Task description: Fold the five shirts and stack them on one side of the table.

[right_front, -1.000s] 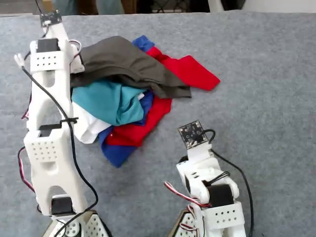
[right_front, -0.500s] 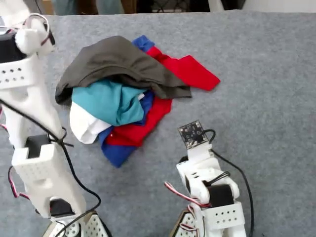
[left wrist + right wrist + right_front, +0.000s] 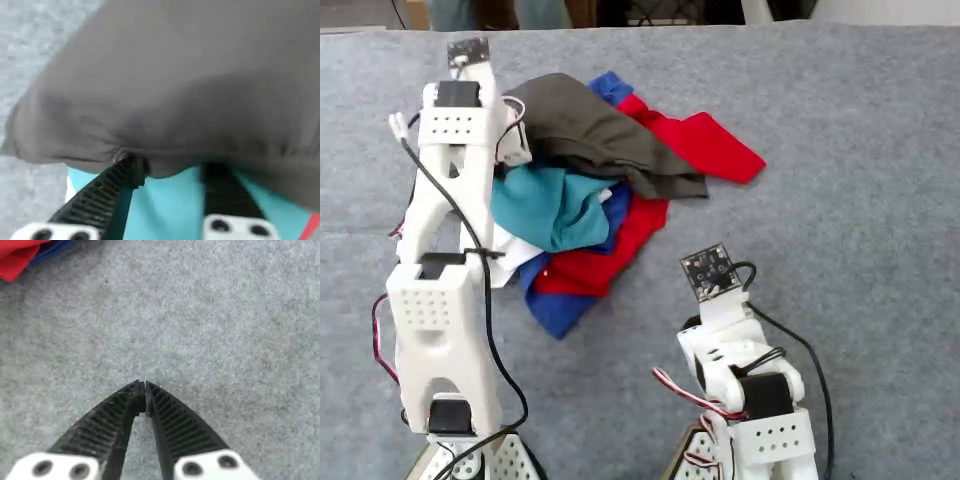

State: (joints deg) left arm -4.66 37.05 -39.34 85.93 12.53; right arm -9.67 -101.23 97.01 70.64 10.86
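Under the grey shirt (image 3: 590, 130), the teal shirt (image 3: 545, 205) lies half hidden.

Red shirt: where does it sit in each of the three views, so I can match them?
High view: red shirt lies mid-pile, under the dark grey shirt.
Left wrist view: red shirt is a sliver past the teal shirt.
Right wrist view: red shirt edge beside the blue shirt.
Shared landmark: grey table cover.
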